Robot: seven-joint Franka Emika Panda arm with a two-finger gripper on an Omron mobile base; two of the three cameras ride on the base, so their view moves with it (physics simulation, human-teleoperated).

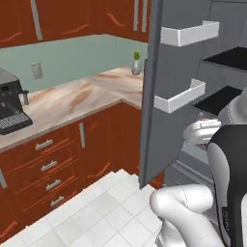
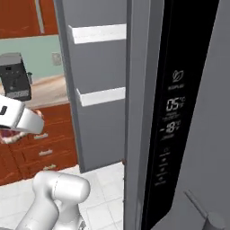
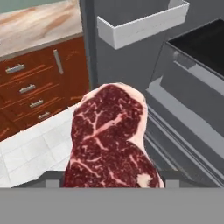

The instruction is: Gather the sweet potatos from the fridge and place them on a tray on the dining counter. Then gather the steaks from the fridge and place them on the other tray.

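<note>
White arm (image 1: 185, 205), glossy rounded links, dark joints

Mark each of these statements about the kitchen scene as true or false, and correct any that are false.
1. A steak fills the space right in front of the claw in the hand view. True.
2. The fridge door is shut. False: it stands open, with its white door shelves facing the arm.
3. A coffee machine stands on the wall counter. True.
4. The door shelves hold bottles. False: nothing shows on them.
5. The floor is dark wood. False: it is pale tile.
</note>
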